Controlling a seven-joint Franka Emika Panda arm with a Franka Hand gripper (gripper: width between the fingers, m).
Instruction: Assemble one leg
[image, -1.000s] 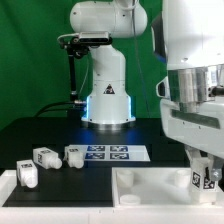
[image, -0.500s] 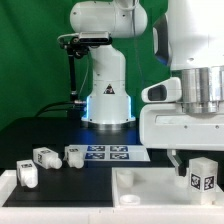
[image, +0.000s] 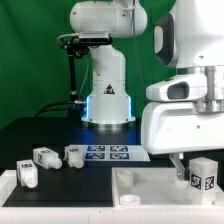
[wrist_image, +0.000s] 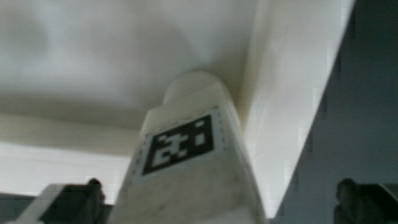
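My gripper (image: 193, 168) is open around a leg (image: 203, 176), a stubby white post with a black-and-white tag, which stands upright at the right end of the large white panel (image: 150, 186). In the wrist view the leg (wrist_image: 192, 160) is between my two dark fingers (wrist_image: 71, 202), tag facing the camera, with the gripper (wrist_image: 217, 206) around its near end. Three more legs lie at the exterior view's left: one (image: 27, 174) at the front edge, one (image: 44, 158) and one (image: 74, 154) behind it.
The marker board (image: 112, 153) lies flat on the black table in front of the robot base (image: 107, 100). The arm's white body fills the exterior view's right side. A green curtain closes off the back.
The gripper has opened around the leg. The three loose legs have not moved.
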